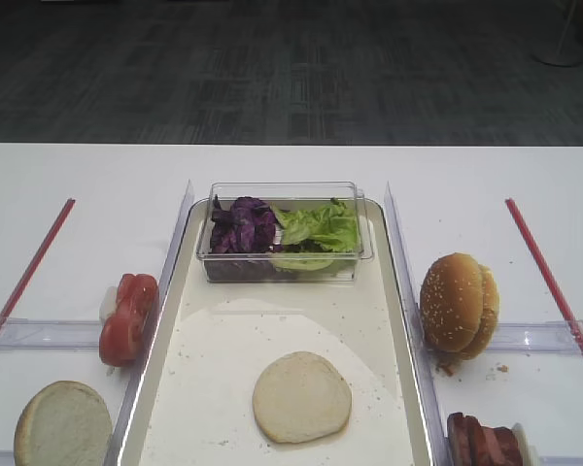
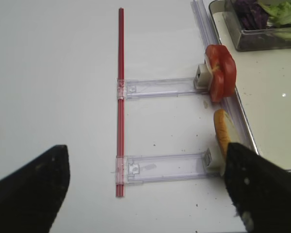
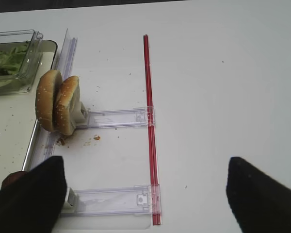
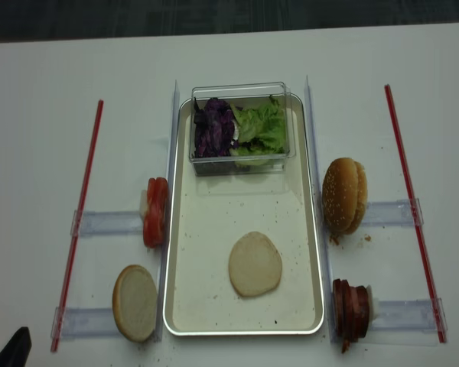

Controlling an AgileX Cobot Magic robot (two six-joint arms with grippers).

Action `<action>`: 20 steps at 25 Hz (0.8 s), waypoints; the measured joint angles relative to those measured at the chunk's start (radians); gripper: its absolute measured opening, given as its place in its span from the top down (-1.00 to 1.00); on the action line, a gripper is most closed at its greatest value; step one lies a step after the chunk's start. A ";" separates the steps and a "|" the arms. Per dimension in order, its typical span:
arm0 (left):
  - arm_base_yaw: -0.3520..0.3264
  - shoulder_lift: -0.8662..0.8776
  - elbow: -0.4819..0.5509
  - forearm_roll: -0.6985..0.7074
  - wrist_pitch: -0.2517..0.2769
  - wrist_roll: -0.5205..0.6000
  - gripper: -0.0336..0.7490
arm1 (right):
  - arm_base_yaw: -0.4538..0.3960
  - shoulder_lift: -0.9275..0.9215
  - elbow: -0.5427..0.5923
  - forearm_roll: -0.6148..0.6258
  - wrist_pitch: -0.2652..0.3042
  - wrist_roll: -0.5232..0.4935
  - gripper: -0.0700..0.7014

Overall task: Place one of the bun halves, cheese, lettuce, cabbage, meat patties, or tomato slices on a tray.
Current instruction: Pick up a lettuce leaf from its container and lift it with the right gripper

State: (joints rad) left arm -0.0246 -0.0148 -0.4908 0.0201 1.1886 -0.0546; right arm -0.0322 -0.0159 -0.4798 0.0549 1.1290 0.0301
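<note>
A pale flat bun half [image 1: 301,396] lies on the cream tray [image 4: 170,306], towards its near end. At the tray's far end, lettuce [image 1: 321,228] and purple cabbage [image 1: 241,223] sit in a clear box. Left of the tray stand tomato slices [image 1: 128,317] and another bun half [image 1: 63,425]. On its right are sesame bun tops [image 1: 458,303] and meat patties [image 1: 481,442]. No cheese is in view. My left gripper [image 2: 145,189] is open over the table left of the tray, well above the standing bun half [image 2: 222,131]. My right gripper [image 3: 145,194] is open over the right-hand table, holding nothing.
The clear plastic box [image 1: 282,188] stands on the tray's far end. Clear plastic holders [image 3: 116,117] and rails [image 1: 400,243] flank the tray. Red strips [image 4: 80,214] [image 4: 409,191] run along both outer sides. Crumbs lie by the sesame tops.
</note>
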 joint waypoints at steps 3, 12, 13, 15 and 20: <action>0.000 0.000 0.000 0.000 0.000 0.000 -0.61 | 0.000 0.000 0.000 0.000 0.000 0.000 -0.94; 0.000 0.000 0.000 0.000 0.000 0.000 -0.61 | 0.000 0.210 0.000 0.000 0.000 0.000 -0.94; 0.000 0.000 0.000 0.000 0.000 0.000 -0.61 | 0.000 0.242 0.000 0.000 0.000 0.000 -0.94; 0.000 0.000 0.000 0.000 0.000 0.000 -0.61 | 0.000 0.297 0.000 0.000 0.000 0.000 -0.94; 0.000 0.000 0.000 0.000 0.000 0.000 -0.61 | 0.000 0.426 -0.010 0.000 0.010 0.000 -0.94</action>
State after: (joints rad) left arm -0.0246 -0.0148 -0.4908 0.0201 1.1886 -0.0546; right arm -0.0322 0.4104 -0.4899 0.0549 1.1387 0.0301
